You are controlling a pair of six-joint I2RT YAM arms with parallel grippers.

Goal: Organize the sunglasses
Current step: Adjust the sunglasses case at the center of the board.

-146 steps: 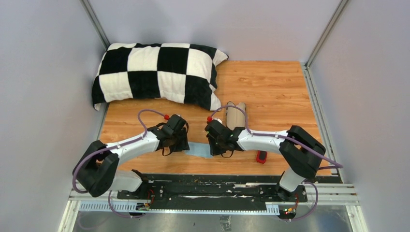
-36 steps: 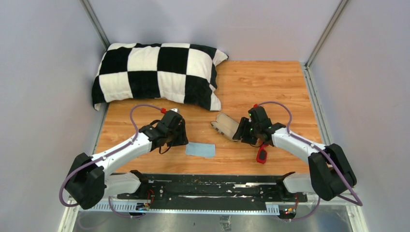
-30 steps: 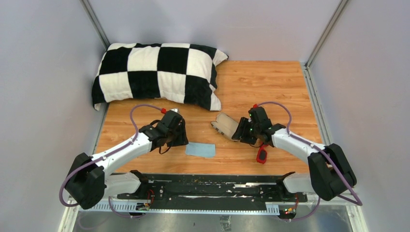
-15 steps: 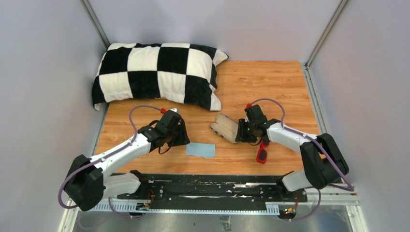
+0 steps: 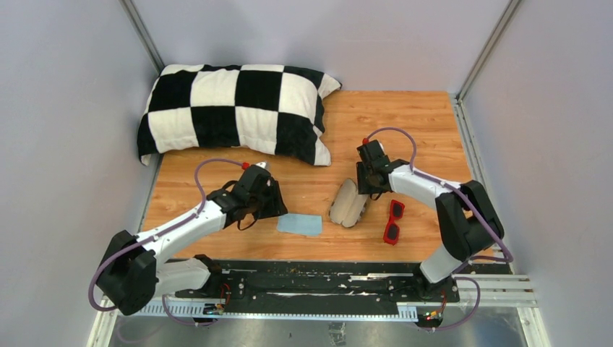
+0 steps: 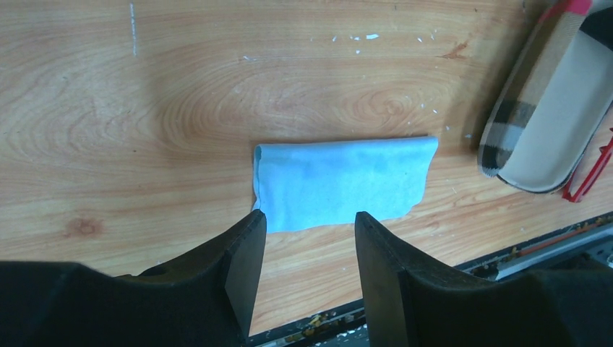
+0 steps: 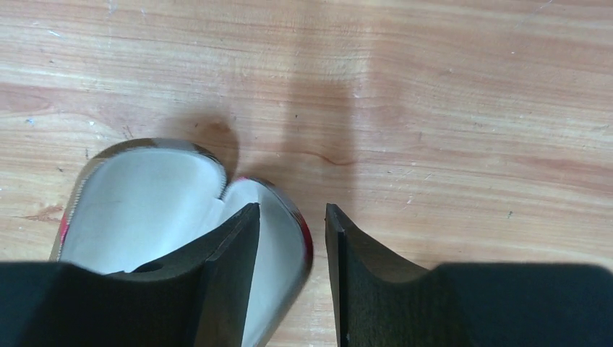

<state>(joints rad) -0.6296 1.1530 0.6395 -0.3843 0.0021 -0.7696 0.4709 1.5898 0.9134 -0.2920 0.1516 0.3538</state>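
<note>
Here, a checkered pillow (image 5: 235,112) lies at the far left of the bench (image 5: 405,123). The left end effector (image 6: 309,224) hovers with its fingers spread over the near edge of a folded blue cloth (image 6: 343,181). To the cloth's right lies an open plaid case (image 5: 348,204), pale lining up. The right end effector (image 7: 293,217) hangs at the case's far end, its fingers parted with the case's rim between them. The red sunglasses (image 5: 393,220) lie on the bench just right of the case, near the front edge, free of both arms.
</note>
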